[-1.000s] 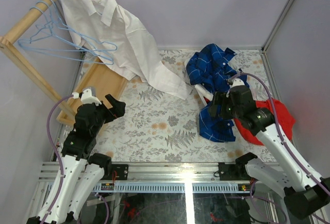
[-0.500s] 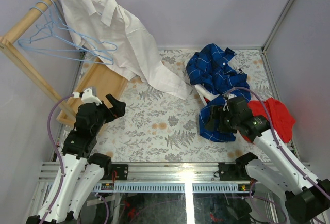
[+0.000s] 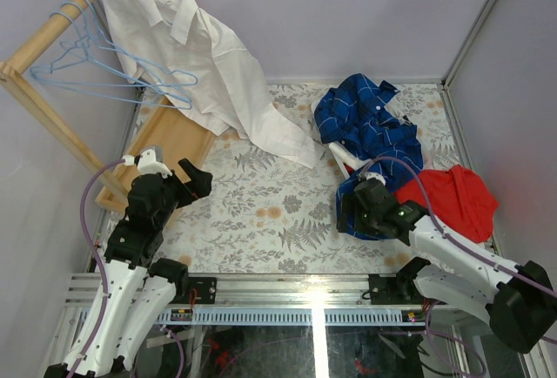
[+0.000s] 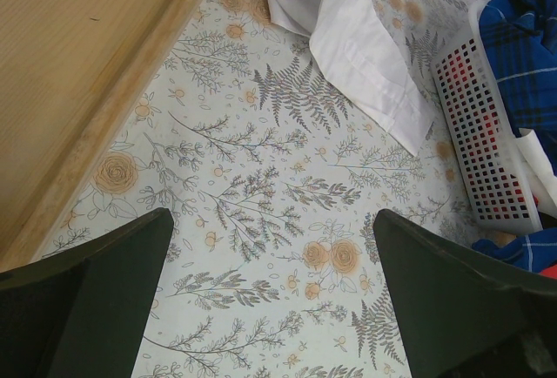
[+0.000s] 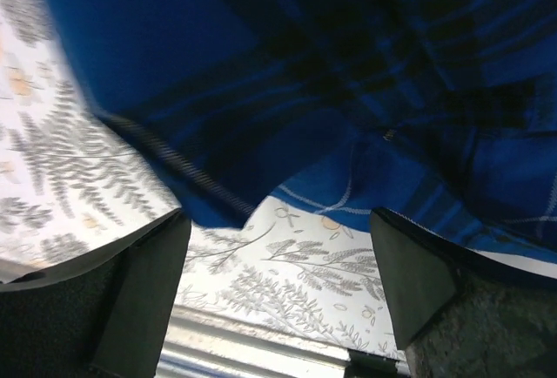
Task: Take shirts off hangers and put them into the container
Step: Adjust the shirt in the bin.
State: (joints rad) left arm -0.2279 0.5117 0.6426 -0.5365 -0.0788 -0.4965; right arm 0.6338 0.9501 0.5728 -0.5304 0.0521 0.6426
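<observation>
Right gripper [image 5: 274,247] splayed wide, gripping nothing, lower right of frame, dark blue white-checked shirt [image 3: 361,112] crumpled over white basket [image 4: 479,134]

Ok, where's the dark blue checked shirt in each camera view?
Top external: dark blue checked shirt, right of centre.
Left wrist: right edge, beside the white perforated plastic basket.
Right wrist: fills the upper frame.
Shared landmark: floral fern-print tablecloth.
</observation>
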